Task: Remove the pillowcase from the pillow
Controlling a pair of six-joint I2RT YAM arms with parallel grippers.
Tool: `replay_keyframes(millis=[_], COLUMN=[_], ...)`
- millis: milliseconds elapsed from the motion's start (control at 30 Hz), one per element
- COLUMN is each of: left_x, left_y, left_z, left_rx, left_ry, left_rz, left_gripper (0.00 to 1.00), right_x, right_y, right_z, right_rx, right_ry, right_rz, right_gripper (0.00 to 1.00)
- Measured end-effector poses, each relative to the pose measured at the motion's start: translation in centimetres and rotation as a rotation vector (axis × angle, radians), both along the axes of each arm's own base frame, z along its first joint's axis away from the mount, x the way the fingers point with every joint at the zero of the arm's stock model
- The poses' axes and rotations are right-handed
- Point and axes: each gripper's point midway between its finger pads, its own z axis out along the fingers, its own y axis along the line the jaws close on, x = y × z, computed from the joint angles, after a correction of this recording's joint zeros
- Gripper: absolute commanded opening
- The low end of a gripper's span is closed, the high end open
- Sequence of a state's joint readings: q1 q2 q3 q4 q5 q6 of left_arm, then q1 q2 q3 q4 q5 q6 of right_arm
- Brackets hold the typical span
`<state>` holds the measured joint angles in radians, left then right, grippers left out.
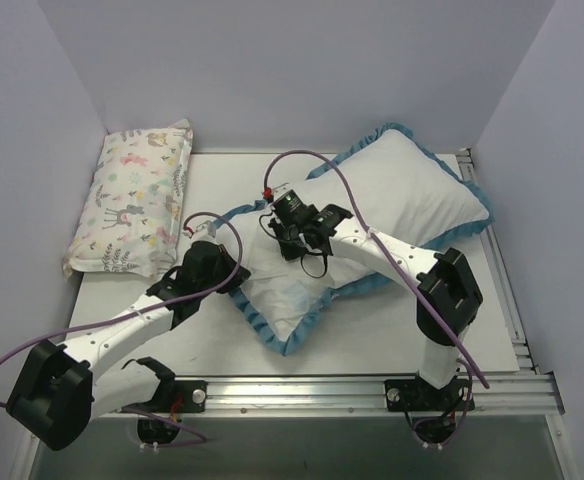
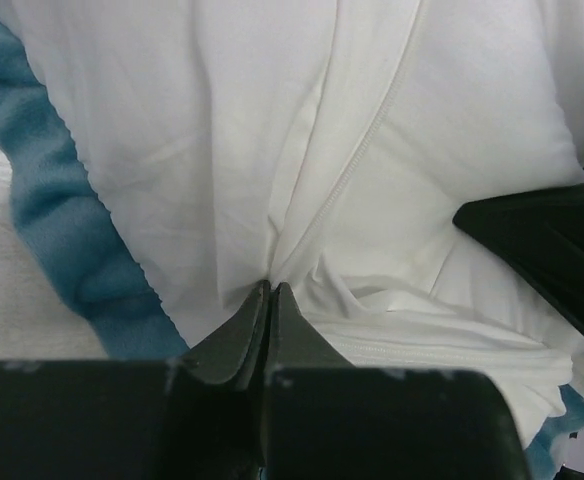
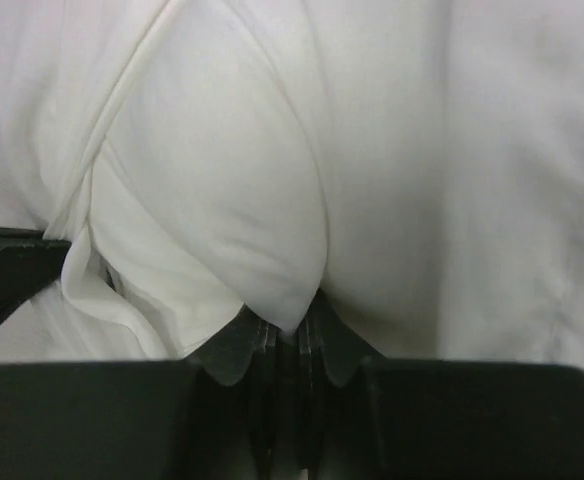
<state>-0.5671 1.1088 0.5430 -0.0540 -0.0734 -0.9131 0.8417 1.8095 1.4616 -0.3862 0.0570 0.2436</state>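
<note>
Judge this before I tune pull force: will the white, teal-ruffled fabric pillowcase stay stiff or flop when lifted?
Probably floppy: the white, teal-ruffled fabric pillowcase bunches into creases at the shut left tool. Likely light: thin folds, loosely curling ruffle.

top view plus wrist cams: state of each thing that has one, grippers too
pillowcase: on the pillow, not yet removed, white side up, wrinkled
teal ruffle: spread around the pillowcase's edge
pillow: inside the pillowcase, own surface not clearly seen
left gripper: shut on a pillowcase fold near the ruffle
right gripper: shut on a bulge of pillowcase fabric
printed pillow: lying flat at back left, untouched
</note>
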Motion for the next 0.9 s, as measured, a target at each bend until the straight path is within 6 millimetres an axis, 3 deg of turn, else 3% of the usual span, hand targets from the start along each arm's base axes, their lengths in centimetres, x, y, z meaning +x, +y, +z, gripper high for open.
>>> replay_keyframes(millis=[200, 300, 333, 367, 467, 500, 733, 867, 900], left_x=[0.6, 1.2, 1.4, 1.7, 2.3, 2.4, 0.6, -0.2, 0.0], left_y=[-0.3, -0.6, -0.7, -0.9, -1.3, -1.5, -3.6, -4.2, -4.1], left_z=[1.7, 3.3, 4.0, 4.7, 6.7, 7.4, 9.0, 7.8, 7.2], left_rx=[0.012, 0.031, 0.032, 0.039, 0.033, 0.032, 0.046, 0.054, 0.060], left_ry=[-0.028, -0.050, -0.062, -0.074, -0.097, -0.101, -0.074, -0.027, -0.010], left_rz=[-0.018, -0.037, -0.043, -0.052, -0.059, -0.060, -0.028, 0.015, 0.038], left_gripper=[0.05, 0.21, 0.38, 0.48, 0.72, 0.75, 0.86, 0.84, 0.76], right_x=[0.9, 1.5, 1.7, 1.8, 2.1, 2.2, 3.6, 3.7, 3.8], right_y=[0.1, 0.2, 0.3, 0.4, 0.5, 0.5, 1.0, 1.5, 1.6], right_z=[0.5, 0.9, 1.0, 1.2, 1.4, 1.5, 1.8, 2.1, 2.2], right_rx=[0.132, 0.191, 0.213, 0.231, 0.288, 0.301, 0.365, 0.368, 0.366], right_ry=[0.098, 0.113, 0.104, 0.095, 0.066, 0.058, -0.003, -0.042, -0.051], right_rz=[-0.079, -0.117, -0.128, -0.138, -0.176, -0.188, -0.266, -0.284, -0.288], right_gripper=[0.00, 0.00, 0.00, 0.00, 0.00, 0.00, 0.00, 0.00, 0.00])
